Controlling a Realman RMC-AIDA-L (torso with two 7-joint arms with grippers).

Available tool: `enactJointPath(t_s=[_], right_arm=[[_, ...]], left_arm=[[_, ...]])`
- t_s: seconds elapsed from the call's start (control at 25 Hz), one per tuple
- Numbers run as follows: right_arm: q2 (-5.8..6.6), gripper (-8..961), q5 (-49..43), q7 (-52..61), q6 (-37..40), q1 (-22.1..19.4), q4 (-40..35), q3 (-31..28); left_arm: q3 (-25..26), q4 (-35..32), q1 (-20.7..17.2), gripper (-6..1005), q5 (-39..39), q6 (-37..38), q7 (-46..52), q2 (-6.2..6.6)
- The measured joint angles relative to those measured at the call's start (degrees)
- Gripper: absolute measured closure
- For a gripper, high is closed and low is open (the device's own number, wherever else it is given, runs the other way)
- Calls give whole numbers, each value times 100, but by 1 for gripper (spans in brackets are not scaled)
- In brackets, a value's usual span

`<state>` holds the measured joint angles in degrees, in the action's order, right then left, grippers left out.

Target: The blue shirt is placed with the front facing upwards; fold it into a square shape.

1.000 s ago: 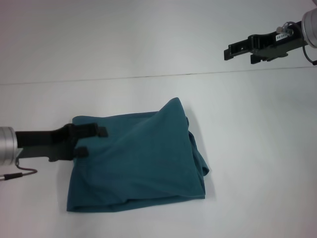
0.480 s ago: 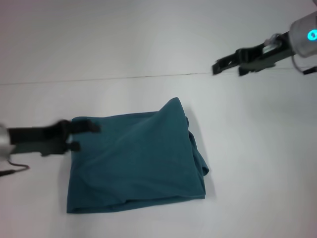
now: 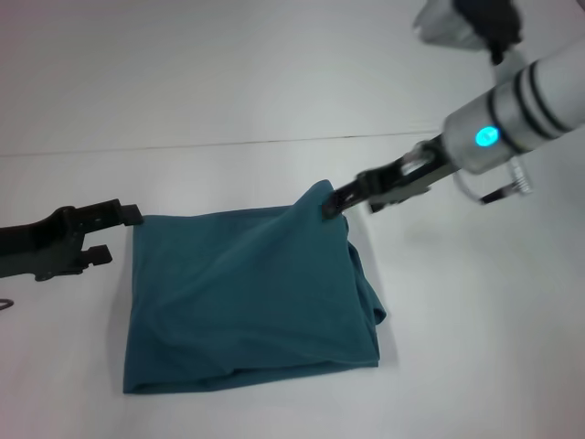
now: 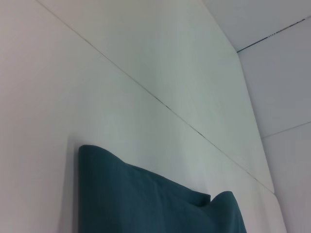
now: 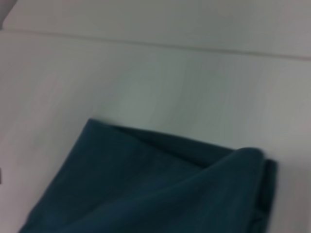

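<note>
Head view: blue shirt lies folded into a rough rectangle on the white table, middle of the frame, slightly toward the near edge; top layer wrinkled, far right corner humped up, extra layers bulging out along the right edge; no print showing; left gripper sits low at the left side, just beside the shirt's far left corner — fingers spread apart with nothing between them, upper fingertip about at the cloth edge, contact unclear; right gripper reaches in from the upper right, tip right at the humped far right corner of the shirt; can't tell whether its jaws are spread or pinching cloth, tip is blurred; cyan light glowing on the right wrist. Left wrist view: only the shirt low in the frame, a straight folded edge and a small raised fold, white table with a thin seam line beyond; no fingers visible. Right wrist view: shirt fills the lower half — stacked folded layers visible at one corner, table beyond; own fingers not shown.
</note>
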<state>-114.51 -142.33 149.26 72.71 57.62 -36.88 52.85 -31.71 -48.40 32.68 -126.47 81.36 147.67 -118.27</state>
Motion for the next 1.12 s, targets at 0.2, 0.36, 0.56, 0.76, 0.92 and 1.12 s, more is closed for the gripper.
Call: enactJointPath(t_s=[0.2,0.36,0.56,0.76,0.92,1.12], right_arm=[[-223,17,302,-105,314,103,54,5],[-355,17,585,-107,349,75,101,16],[-429,17,508,-118,-55,76,449,124],[-344,17,-131,212,-254,80,463,286],[-144,30,-658,574,-277,-40,212,226],[27,42,221,433,331,-440,-491,-54]], left_arm=[[17,-15,-1,49,25,-34,-2,-3],[116,-25,-1,49,33,-48,-2,-3],[128,-29,-6,50,35,-63,-2,-3],[137,-30,-7,50,35,-74,-2,-2],[140,-30,-8,50,66,-78,-15,3],[152,-30,-8,50,93,-77,-44,6]])
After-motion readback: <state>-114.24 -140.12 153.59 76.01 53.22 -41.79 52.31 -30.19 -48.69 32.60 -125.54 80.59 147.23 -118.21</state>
